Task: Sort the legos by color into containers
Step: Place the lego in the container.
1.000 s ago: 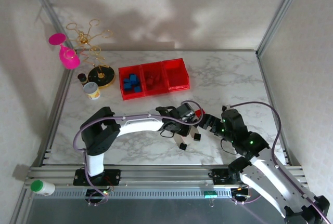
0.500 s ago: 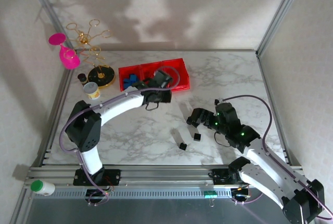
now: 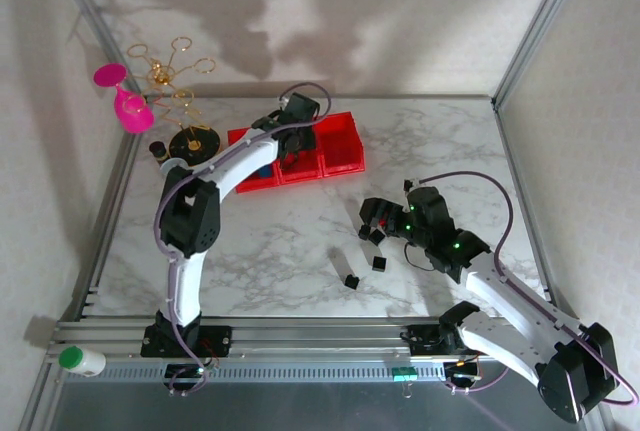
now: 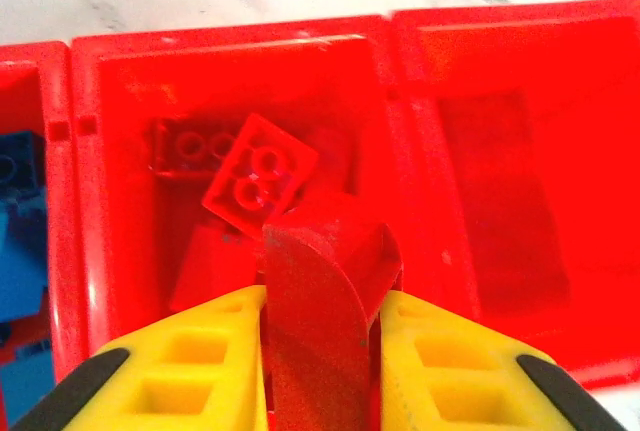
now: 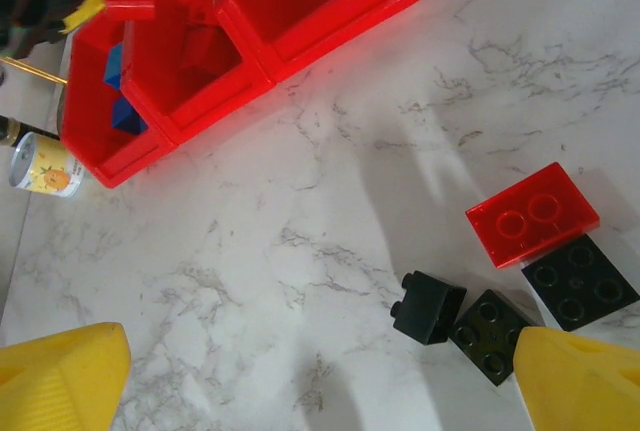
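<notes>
Nearest, on the bench (image 3: 260,251) just ahead of the arm bases, two small black legos (image 3: 351,280) lie apart from the rest. A little farther out the right gripper (image 5: 322,343) hangs released, its jaws spread wide over bare marble, grasping nothing. Just beside it in the right wrist view sits a cluster: a translucent red brick (image 5: 532,214) touching a black square brick (image 5: 580,281), with two more black pieces (image 5: 428,306) near them. All of these are unsorted.

Farther back, the three joined red containers (image 3: 340,156) stand in a row. The left gripper (image 4: 325,316) is clenched on a red lego (image 4: 330,271) and holds it above the middle compartment (image 4: 90,201), where other red bricks (image 4: 258,176) lie. Blue bricks (image 4: 18,241) sit in the compartment to one side. The far-side compartment (image 4: 500,181) shows no brick in the left wrist view and is, I judge, meant for black.

So the step in hand is the drop of a red piece into the red compartment. The next move calls for the left jaws to part while centred over that compartment, clear of the dividing walls, so the brick falls among its own colour. After that, the black pieces and the translucent red one are left to pick. Being small and close together, each would need a narrow, well-aimed pinch so its neighbours are not nudged
</notes>
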